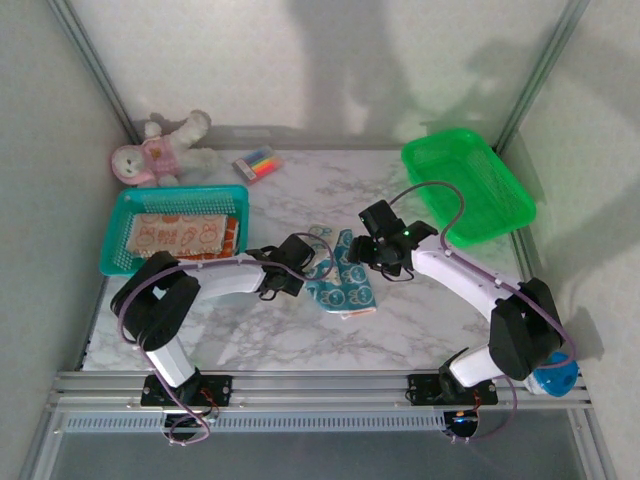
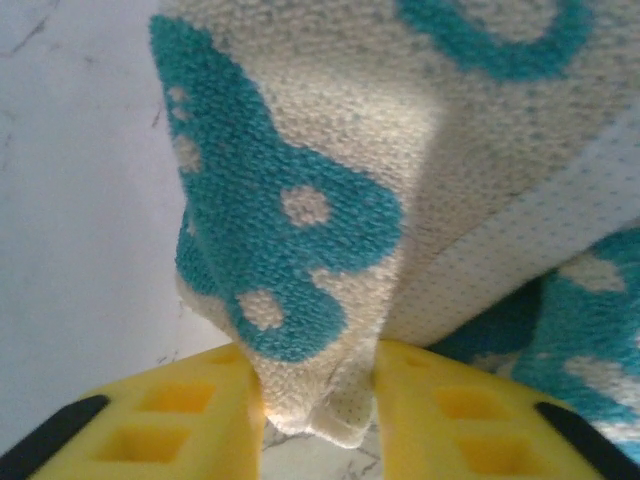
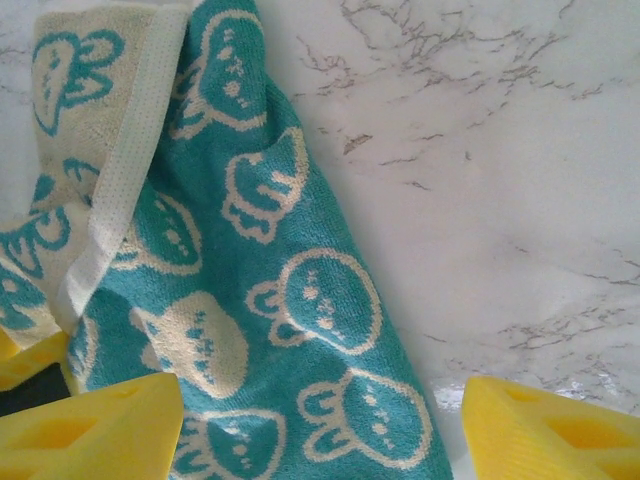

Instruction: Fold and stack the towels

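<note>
The teal towel (image 1: 342, 282) lies rumpled on the table (image 1: 250, 335) between the two wrists, with one edge turned over so that its pale back shows beside the teal face. The left gripper (image 2: 318, 400) has a corner of it. The cloth bunches between the yellow fingers and rises from them like a tent, so we read the pincer as pinching the towel, though the wrist view is too close to show how firm the hold is. The right gripper (image 3: 320, 425) hovers just above the towel's other side with its fingers spread wide, one over the cloth and one over bare marble, holding nothing. We judge that the towel is still being spread out for the first fold. To do it well, we should keep the left pinch tight, lift only enough to clear the cloth beneath, and pull the turned-over corner open. The right gripper would best press or take the near edge so that the towel does not drag. A peach towel (image 1: 180, 232) lies in the left basket (image 1: 112, 255), the likely place for the stack.
</note>
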Robot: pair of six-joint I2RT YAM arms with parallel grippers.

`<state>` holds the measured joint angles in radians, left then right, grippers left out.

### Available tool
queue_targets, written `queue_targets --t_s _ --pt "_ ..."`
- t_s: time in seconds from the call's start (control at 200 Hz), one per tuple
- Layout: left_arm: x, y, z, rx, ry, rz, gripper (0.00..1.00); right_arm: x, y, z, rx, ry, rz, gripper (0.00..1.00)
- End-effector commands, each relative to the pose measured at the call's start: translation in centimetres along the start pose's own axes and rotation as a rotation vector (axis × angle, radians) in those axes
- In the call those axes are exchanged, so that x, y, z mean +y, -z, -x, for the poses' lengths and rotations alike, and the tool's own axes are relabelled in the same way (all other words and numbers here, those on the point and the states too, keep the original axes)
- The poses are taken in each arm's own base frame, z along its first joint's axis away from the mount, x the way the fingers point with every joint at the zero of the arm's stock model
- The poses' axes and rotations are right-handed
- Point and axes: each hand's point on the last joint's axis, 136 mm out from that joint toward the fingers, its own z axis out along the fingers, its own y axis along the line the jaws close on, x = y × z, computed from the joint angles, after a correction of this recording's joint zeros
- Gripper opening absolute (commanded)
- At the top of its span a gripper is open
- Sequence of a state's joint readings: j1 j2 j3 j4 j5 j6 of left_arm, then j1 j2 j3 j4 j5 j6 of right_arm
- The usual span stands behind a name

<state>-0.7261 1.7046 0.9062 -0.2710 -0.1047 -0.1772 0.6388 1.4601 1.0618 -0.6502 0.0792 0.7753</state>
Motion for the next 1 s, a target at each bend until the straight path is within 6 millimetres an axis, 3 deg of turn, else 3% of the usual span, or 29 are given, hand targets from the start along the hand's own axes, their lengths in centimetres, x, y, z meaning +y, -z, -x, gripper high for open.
queue_targets --t_s 0.0,0.11,0.375,0.611,0.771,0.896,0.996 --pt "0.5 -0.1 -0.4 0.018 -0.019 0.038 0.20 -0.8 0.6 -0.1 -0.015 -0.026 -0.013 0.74" --pt "0.9 0.7 0.2 -0.007 -0.013 0.052 0.00 -1.0 0.5 -0.3 -0.010 -0.026 -0.015 0.74" --pt "2.1 4.7 2.8 -0.082 0.035 0.060 0.00 -1.9 -0.2 -2.0 0.036 -0.021 -0.016 0.74" --pt "4.6 8.8 4.6 -0.150 0.136 0.066 0.00 -3.4 -2.2 -5.8 0.126 0.010 -0.021 0.74" --pt "4.8 11.3 6.2 -0.215 0.207 0.014 0.00 -3.3 -3.9 -7.7 0.176 0.031 -0.020 0.73" --pt "4.9 12.8 7.4 -0.258 0.242 -0.004 0.00 -2.2 -5.3 -8.2 0.199 0.050 0.005 0.68" --pt "5.0 13.8 8.5 -0.288 0.258 -0.009 0.00 -1.0 -6.2 -8.1 0.208 0.061 0.036 0.57"
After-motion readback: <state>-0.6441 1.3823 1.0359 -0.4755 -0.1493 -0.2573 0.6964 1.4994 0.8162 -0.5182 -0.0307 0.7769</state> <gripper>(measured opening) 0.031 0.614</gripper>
